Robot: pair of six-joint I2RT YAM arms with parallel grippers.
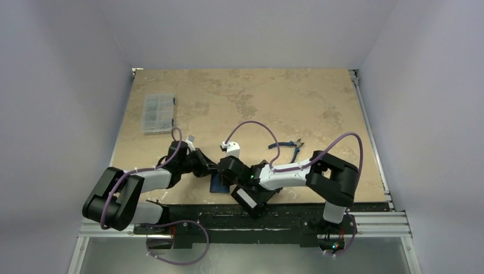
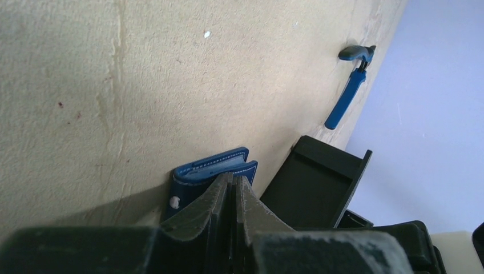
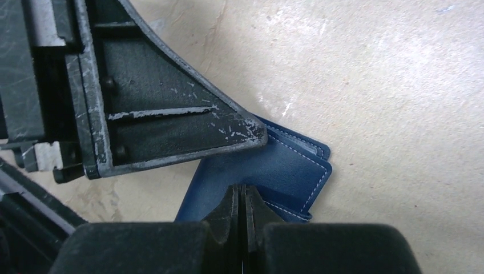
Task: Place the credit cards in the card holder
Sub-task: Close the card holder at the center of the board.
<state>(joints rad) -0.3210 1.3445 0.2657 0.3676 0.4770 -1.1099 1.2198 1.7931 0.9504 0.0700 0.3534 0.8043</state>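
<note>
The card holder (image 3: 285,165), a small dark blue wallet with white stitching, lies on the table near the front edge (image 1: 218,184). In the left wrist view the card holder (image 2: 212,169) shows its folded layers and a pale snap button (image 2: 174,201). My left gripper (image 2: 234,181) is shut, its tips at the holder's edge, with nothing seen between them. My right gripper (image 3: 242,191) is shut too, its tips over the holder's blue cover. The left gripper's finger (image 3: 165,125) reaches across the holder's far corner. No credit cards are in view.
A black box-shaped tray (image 2: 314,182) sits just right of the holder, partly under the right arm (image 1: 255,197). Blue-handled pliers (image 1: 291,147) lie farther back. A clear compartment box (image 1: 157,113) stands at the back left. The table's front edge is close behind both grippers.
</note>
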